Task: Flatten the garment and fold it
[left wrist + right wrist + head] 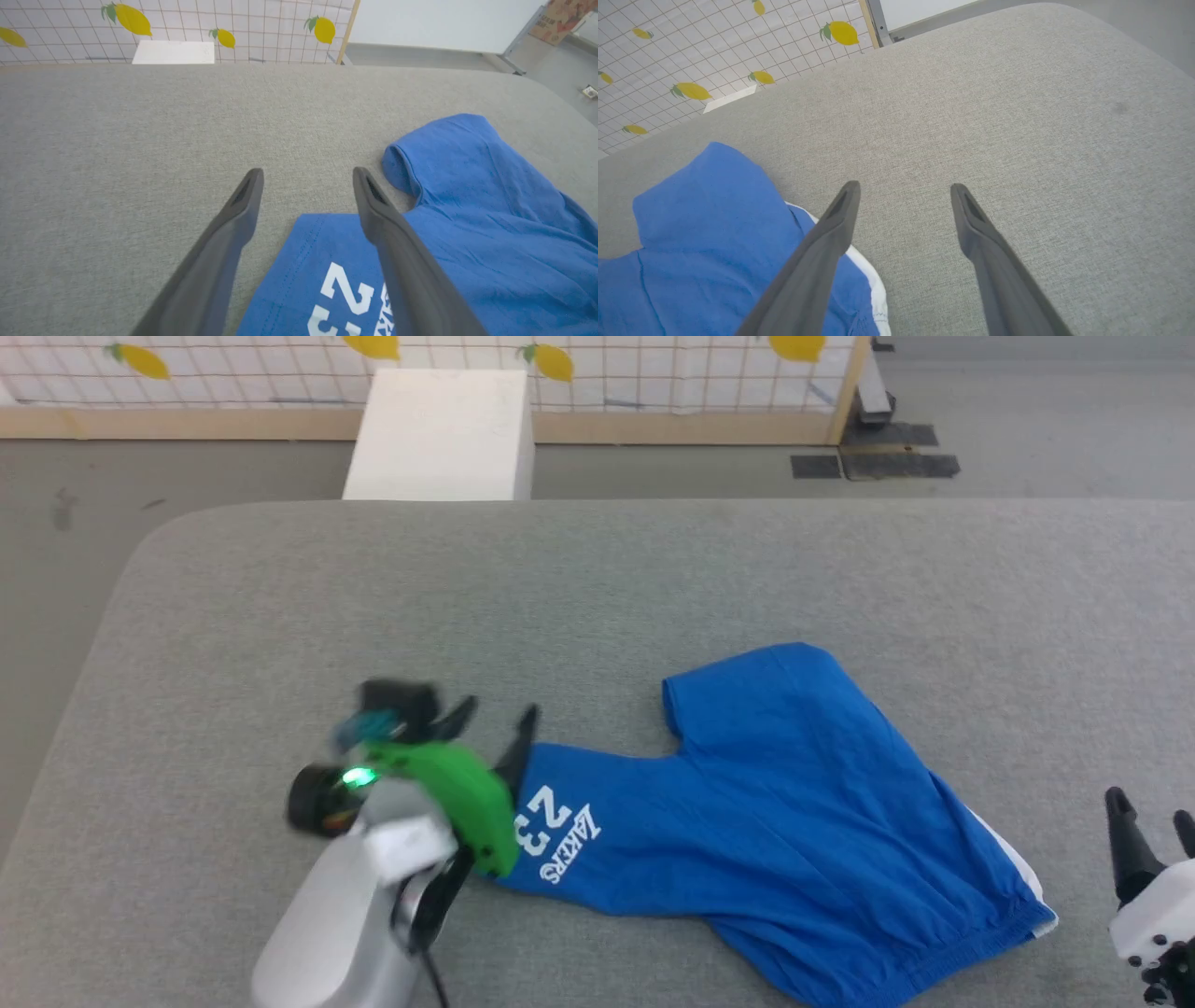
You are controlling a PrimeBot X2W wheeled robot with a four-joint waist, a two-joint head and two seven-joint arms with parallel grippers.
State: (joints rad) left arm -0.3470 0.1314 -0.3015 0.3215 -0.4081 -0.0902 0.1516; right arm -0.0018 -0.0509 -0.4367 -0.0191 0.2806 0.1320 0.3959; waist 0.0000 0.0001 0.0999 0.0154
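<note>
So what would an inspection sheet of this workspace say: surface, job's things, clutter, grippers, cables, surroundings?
Surface: grey fabric table with rounded corners.
Job's things: blue shorts lying wrinkled, not folded; "LAKERS 23" print on one leg, white waistband at the other end.
Clutter: nothing seen.
Grippers: left gripper open at the printed leg's hem; right gripper open over the table beside the waistband.
Cables: one dark cable by the left forearm.
Surroundings: white box, lemon-patterned grid wall, grey floor.
</note>
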